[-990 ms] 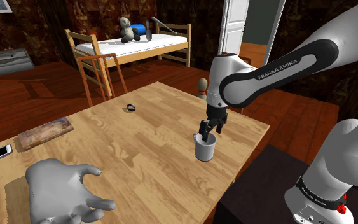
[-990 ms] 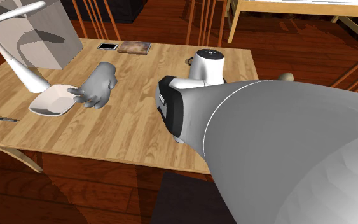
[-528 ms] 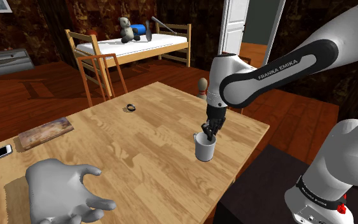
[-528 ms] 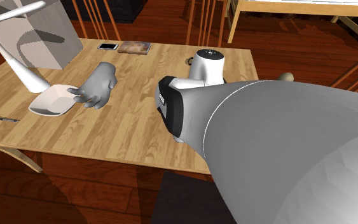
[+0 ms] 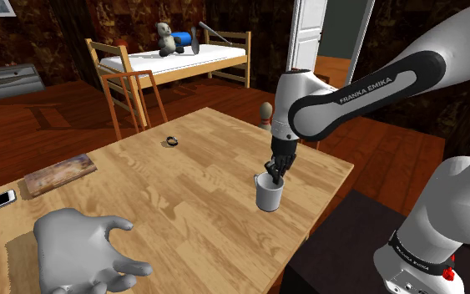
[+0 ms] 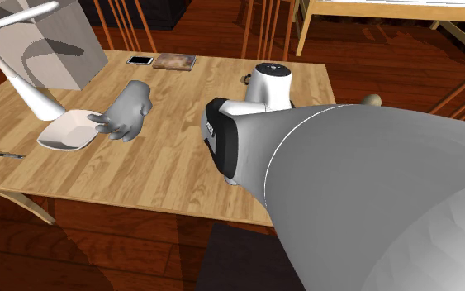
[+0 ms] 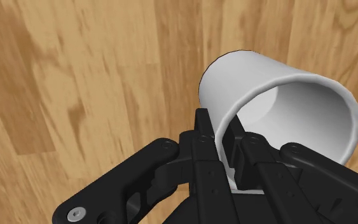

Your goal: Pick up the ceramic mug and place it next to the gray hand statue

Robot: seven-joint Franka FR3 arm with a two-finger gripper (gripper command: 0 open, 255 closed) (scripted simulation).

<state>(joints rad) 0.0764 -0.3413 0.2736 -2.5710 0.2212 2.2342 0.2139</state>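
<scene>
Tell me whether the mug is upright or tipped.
Upright: the white mug stands on its base on the table, mouth up, with the gripper shut on its wall.

1. Your arm (image 5: 442, 50) is built of thick, rounded white shells, smooth and tube-like.
2. A black band (image 5: 316, 117) runs along the forearm link, with "FRANKA EMIKA" (image 5: 368, 88) lettered on it in white.
3. The lower link carries a dark ring with small white lettering (image 5: 410, 255), and red dots (image 5: 451, 271) beside it.
4. Your gripper (image 5: 275, 170) (image 7: 225, 135) is black all over. Seen from the wrist, it is made of angular linked bars with a silver screw head (image 7: 75, 214).
5. From the second exterior view, the wrist ends in a white round cap (image 6: 270, 89).
</scene>
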